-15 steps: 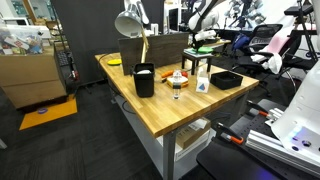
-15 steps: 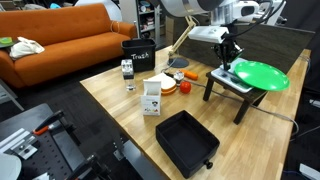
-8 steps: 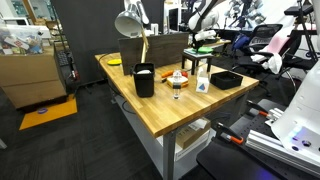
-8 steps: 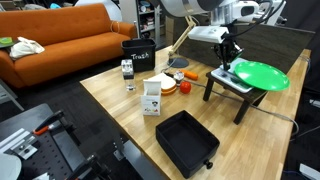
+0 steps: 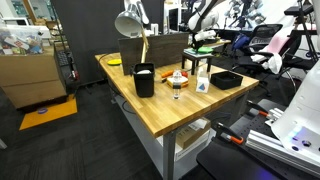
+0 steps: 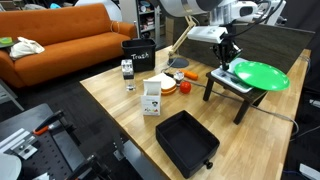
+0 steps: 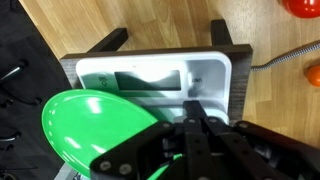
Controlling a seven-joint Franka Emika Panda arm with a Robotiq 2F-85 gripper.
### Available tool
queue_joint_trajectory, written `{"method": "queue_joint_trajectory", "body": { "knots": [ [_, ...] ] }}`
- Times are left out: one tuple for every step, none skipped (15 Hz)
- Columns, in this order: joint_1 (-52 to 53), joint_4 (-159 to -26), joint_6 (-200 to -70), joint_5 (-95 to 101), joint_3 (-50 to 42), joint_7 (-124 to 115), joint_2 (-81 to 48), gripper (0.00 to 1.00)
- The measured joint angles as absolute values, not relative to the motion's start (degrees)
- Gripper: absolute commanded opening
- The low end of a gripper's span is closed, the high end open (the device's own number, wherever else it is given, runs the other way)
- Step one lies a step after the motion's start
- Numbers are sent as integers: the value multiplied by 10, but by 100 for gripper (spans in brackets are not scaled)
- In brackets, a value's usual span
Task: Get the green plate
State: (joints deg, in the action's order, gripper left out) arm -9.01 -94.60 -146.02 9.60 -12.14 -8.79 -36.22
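In an exterior view, we see the green plate [image 5: 204, 37] only as a thin lime sliver at the far end of the wooden desk [image 5: 150, 115], above the level of the black tray [image 5: 225, 79]. The claw [image 5: 199, 33] sits right at it, too small here to tell how it stands.

In an exterior view from nearer, the green plate [image 6: 260, 75] lies flat over a small stand [image 6: 228, 82] on the desk and overhangs the stand's far side. The claw [image 6: 229, 58] points down at the stand's white top, just beside the plate, and the black tray [image 6: 187, 140] lies well apart, toward the front edge.

In the wrist view, we look down on the green plate [image 7: 90, 125] covering part of the stand's white top [image 7: 150, 75]. The claw [image 7: 197, 110] has its fingers drawn close together just beside the plate's rim.
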Motion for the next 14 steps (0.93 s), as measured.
{"method": "queue_joint_trajectory", "body": {
  "knots": [
    [-90, -947, -1460, 96, -121, -88, -362, 0],
    [-89, -948, -1460, 96, -121, -88, -361, 0],
    [-89, -950, -1460, 96, -121, -88, -360, 0],
    [-88, -952, -1460, 96, -121, -88, -359, 0],
    [-87, -955, -1460, 96, -121, -88, -357, 0],
    [-86, -959, -1460, 96, -121, -88, -355, 0],
    [-85, -964, -1461, 96, -121, -88, -352, 0],
    [-84, -970, -1460, 96, -121, -88, -349, 0],
    [-83, -976, -1462, 96, -122, -88, -348, 0],
    [-83, -978, -1462, 96, -122, -88, -347, 0],
    [-83, -979, -1462, 96, -122, -88, -346, 0],
    [-83, -979, -1462, 96, -122, -88, -346, 0],
    [-83, -979, -1462, 96, -122, -88, -346, 0],
    [-83, -979, -1462, 96, -122, -88, -346, 0]
  ]
}}
